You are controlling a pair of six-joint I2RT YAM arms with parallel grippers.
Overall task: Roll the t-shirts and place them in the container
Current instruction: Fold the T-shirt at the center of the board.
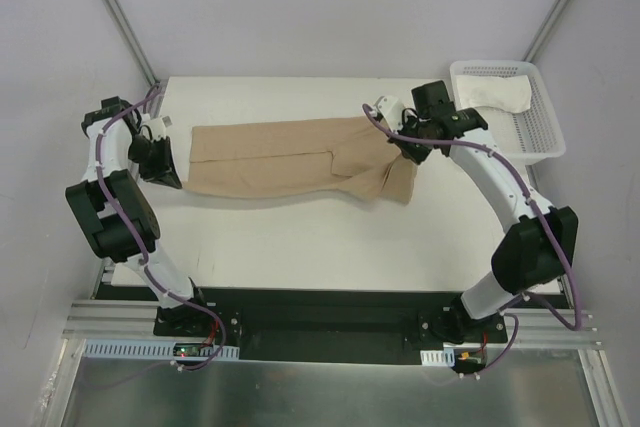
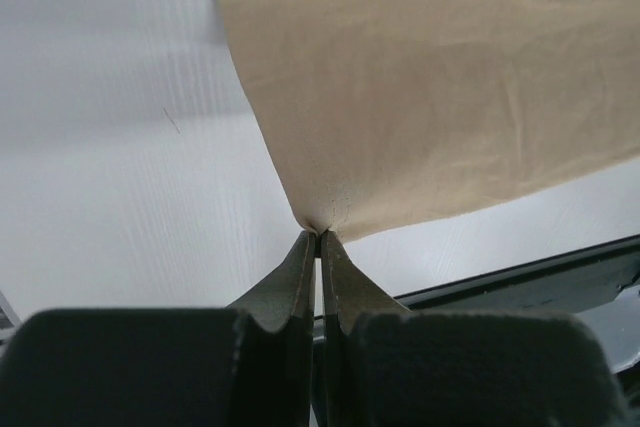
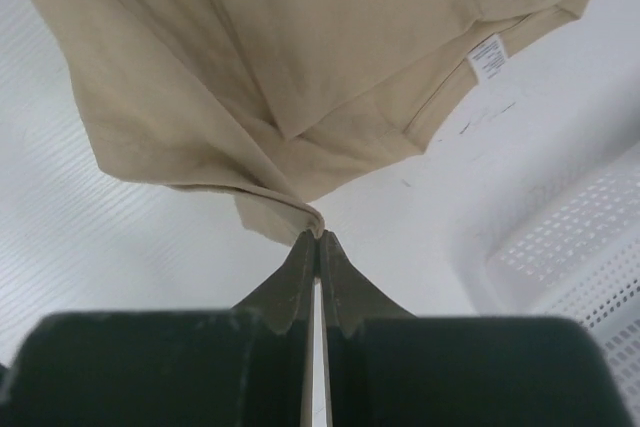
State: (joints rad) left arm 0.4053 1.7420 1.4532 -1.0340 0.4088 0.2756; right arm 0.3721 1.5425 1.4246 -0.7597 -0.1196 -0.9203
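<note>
Both sets of jaws were pinched together on cloth: left gripper (image 2: 318, 235) clamped on a corner of the tan t-shirt (image 2: 430, 87), right gripper (image 3: 318, 235) clamped on a bunched bit at its other end, near the neck label (image 3: 487, 55). Shirt was stretched out lengthwise between them across the table (image 1: 300, 237), and the white t-shirt (image 1: 495, 95) sat in the basket (image 1: 548, 132) at the far right corner.

Overhead looks down; close wrist views share tan t-shirt (image 1: 280, 159).

White links, black joints on the left arm (image 1: 100, 157) and right arm (image 1: 495, 182); purple cables (image 1: 573, 282); dark tapered jaws.
</note>
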